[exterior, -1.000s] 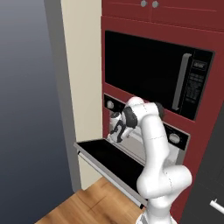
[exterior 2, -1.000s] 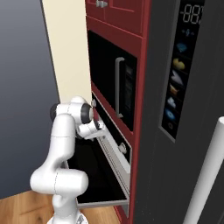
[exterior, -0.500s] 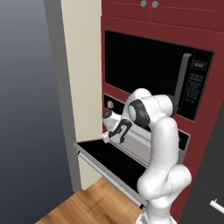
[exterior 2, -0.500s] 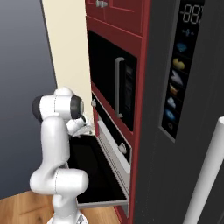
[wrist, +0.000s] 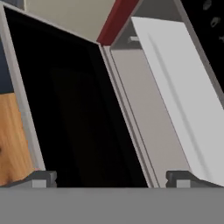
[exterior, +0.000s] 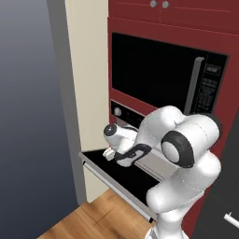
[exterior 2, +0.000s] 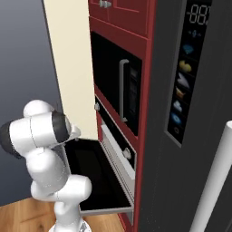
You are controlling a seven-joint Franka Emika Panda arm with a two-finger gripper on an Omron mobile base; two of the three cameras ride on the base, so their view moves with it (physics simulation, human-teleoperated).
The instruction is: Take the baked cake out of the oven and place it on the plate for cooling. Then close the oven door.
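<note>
End effector (wrist: 111, 178) now left over oven door (wrist: 74, 113)

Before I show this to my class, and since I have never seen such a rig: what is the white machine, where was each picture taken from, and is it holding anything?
The white machine is a robot arm with a two-finger gripper, in a computer-drawn kitchen. Two pictures come from cameras on its base, one behind it to the left, one to the right. The third comes from a camera on its hand, looking along the fingers.

Above is a black microwave in a red cabinet. Below it is the oven, with its oven door folded down flat over the wooden floor. In the hand view the dark glass of that door lies on the left, and the oven's light grey inside on the right.

The gripper is open and holds nothing. I can see no cake in what shows of the oven.
</note>
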